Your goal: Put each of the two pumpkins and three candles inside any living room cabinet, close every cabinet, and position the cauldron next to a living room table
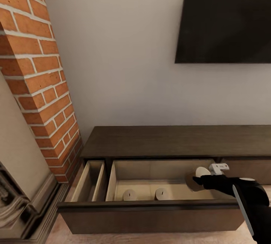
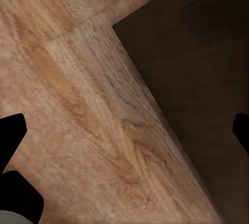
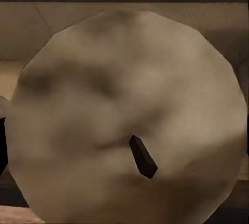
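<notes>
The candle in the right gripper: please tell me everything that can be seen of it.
The candle in the right gripper is a short, stubby cream-beige cylinder, waxy and matte. It lies tilted, its pale round top facing up and right. The right wrist view shows that top close up, faintly mottled, with a small dark wick. The right gripper holds it over the open drawer of the cabinet, above and right of the two candles standing inside.

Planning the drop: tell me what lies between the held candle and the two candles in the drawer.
In the head view, only bare pale drawer floor separates held candle from two candles.
</notes>
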### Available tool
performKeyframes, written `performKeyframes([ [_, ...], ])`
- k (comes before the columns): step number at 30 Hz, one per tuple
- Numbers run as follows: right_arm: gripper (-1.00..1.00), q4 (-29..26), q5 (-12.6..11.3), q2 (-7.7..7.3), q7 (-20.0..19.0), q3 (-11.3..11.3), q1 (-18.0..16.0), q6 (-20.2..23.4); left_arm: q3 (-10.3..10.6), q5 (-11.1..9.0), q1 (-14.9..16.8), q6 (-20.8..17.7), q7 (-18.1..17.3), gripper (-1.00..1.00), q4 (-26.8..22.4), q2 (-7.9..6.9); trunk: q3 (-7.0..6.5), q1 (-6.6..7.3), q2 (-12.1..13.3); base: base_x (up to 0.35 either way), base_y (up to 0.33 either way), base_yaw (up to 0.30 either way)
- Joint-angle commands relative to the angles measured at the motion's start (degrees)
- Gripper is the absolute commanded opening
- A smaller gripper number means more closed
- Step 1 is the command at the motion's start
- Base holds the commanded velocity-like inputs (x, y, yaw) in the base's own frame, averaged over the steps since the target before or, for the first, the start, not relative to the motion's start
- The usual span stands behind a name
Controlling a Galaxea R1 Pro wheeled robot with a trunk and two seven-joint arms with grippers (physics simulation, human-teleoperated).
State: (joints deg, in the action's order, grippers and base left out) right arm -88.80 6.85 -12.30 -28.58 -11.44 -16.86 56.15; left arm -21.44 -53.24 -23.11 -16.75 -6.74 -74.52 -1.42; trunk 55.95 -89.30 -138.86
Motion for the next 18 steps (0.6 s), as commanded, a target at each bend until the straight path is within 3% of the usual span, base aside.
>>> performKeyframes([
  [1, -1.00, 0.6, 0.4, 0.00, -0.4, 0.0, -0.1, 0.3, -0.1, -0.5, 0.0, -0.4, -0.1, 1.00, 0.0, 0.01, 0.04, 0.01, 0.0, 0.010, 0.000, 0.000],
  [8, -1.00, 3.5, 2.5, 0.07, -0.1, 0.1, -0.4, 0.5, -0.1, -0.5, 0.0, -0.3, 0.0, 1.00, 0.4, 0.01, 0.04, 0.01, 0.0, 0.183, 0.000, 0.000],
  [13, -1.00, 10.6, 3.0, 0.26, 5.1, 0.2, -3.6, 0.5, -0.1, -0.6, -0.1, -0.3, -0.1, 1.00, 2.7, 0.09, 0.04, 0.01, 0.0, 0.047, 0.000, 0.000],
  [18, -1.00, 15.1, 3.1, 0.76, 6.1, 0.4, -5.8, 0.4, -0.1, -0.5, -0.1, -0.2, -0.1, 1.00, 5.4, 0.10, 0.04, 0.01, 0.0, 0.007, 0.000, 0.000],
])
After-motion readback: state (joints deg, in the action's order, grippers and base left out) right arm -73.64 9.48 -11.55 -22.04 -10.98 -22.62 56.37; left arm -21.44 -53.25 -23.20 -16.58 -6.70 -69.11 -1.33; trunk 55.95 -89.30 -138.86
